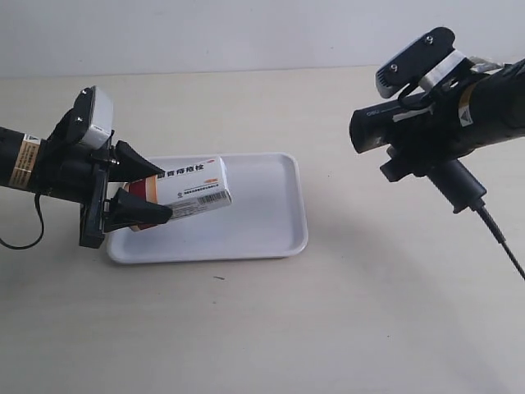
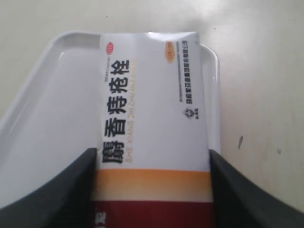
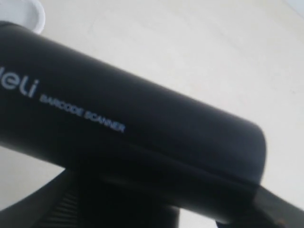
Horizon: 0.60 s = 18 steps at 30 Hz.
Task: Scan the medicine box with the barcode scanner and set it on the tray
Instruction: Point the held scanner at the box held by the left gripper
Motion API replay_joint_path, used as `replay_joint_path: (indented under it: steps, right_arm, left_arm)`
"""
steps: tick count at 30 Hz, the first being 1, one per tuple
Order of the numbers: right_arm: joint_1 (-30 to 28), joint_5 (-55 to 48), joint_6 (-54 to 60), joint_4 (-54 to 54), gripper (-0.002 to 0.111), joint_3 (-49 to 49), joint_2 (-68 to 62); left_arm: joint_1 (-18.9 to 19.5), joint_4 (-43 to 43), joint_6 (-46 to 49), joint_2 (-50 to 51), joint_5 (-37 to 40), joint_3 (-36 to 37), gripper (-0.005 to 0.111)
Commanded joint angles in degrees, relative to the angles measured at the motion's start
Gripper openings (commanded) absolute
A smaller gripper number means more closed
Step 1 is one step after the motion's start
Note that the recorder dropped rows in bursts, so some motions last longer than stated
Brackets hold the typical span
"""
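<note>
The white medicine box with its red and tan end hangs tilted just above the white tray, barcode side facing front. My left gripper is shut on its red end; in the left wrist view both black fingers press the box over the tray. At the exterior view's right, the black barcode scanner is held in the air, head pointing toward the box, cable trailing down. The scanner fills the right wrist view, with my right gripper shut on it.
A beige tabletop surrounds the tray. A tray corner shows in the right wrist view. The left arm's cable loops at the exterior view's left edge. A small dark speck lies in front of the tray.
</note>
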<state>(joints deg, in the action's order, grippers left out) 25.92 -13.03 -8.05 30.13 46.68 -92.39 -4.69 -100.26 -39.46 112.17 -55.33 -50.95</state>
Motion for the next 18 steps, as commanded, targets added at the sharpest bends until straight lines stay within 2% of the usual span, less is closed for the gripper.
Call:
replay_joint_path:
  steps: [1, 7, 18]
  right_arm:
    - [0.28, 2.72, 0.6, 0.42, 0.0, 0.64, -3.99]
    - [4.12, 6.45, 0.6, 0.58, 0.0, 0.77, -6.48]
    - [4.78, -4.92, 0.6, 2.4, 0.0, 7.48, -7.0]
  left_arm:
    - [0.11, 0.31, -0.17, 0.06, -0.95, -0.35, 0.0]
    - [-0.09, 0.31, -0.17, 0.06, -0.92, -0.35, 0.0]
    - [-0.08, 0.31, -0.3, 0.06, 0.09, -0.35, 0.0]
